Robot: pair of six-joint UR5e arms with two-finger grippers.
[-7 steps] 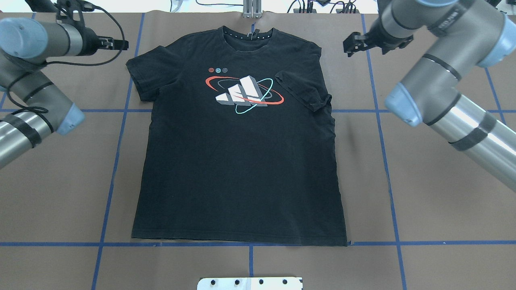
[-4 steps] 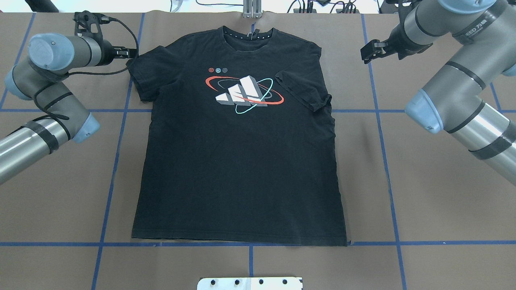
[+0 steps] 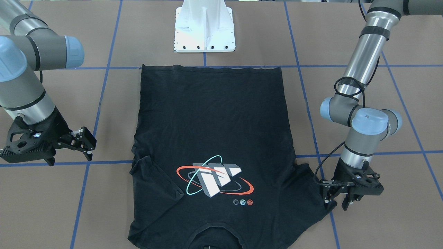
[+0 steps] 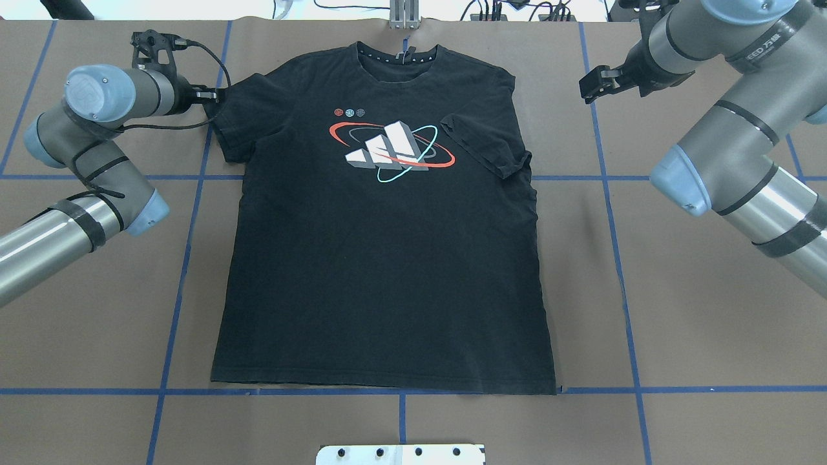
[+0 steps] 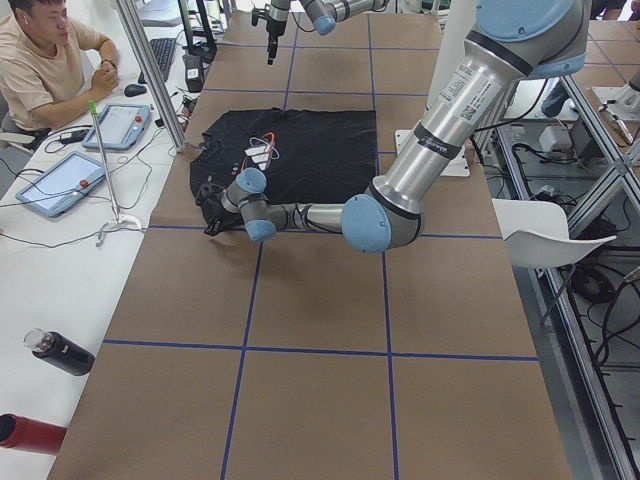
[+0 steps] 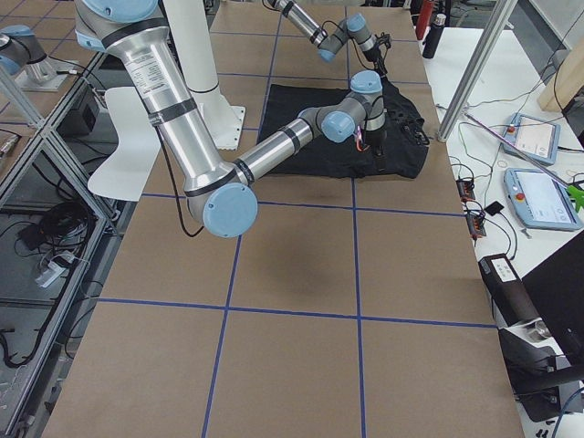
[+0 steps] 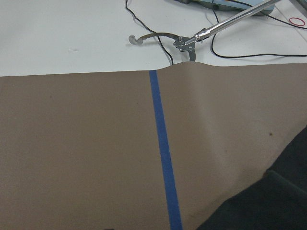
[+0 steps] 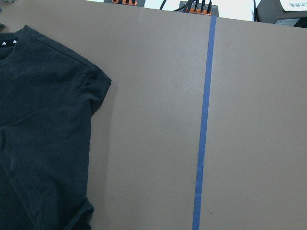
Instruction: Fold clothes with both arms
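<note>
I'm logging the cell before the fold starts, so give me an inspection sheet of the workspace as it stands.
Surface: brown paper with blue tape grid, lying flat.
Job's things: black T-shirt spread graphic up; one sleeve flipped onto the chest.
Clutter: nothing seen.
Grippers: left pincer open at the other sleeve's edge; right pincer open, off the shirt.
Cables: black cable looped by the left pincer.
Surroundings: white pedestal; seated person with tablets alongside.

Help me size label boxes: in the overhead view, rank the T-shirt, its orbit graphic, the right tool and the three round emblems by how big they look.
1. T-shirt
2. orbit graphic
3. right tool, though it seems raised toward the camera, which may inflate it
4. three round emblems
</note>
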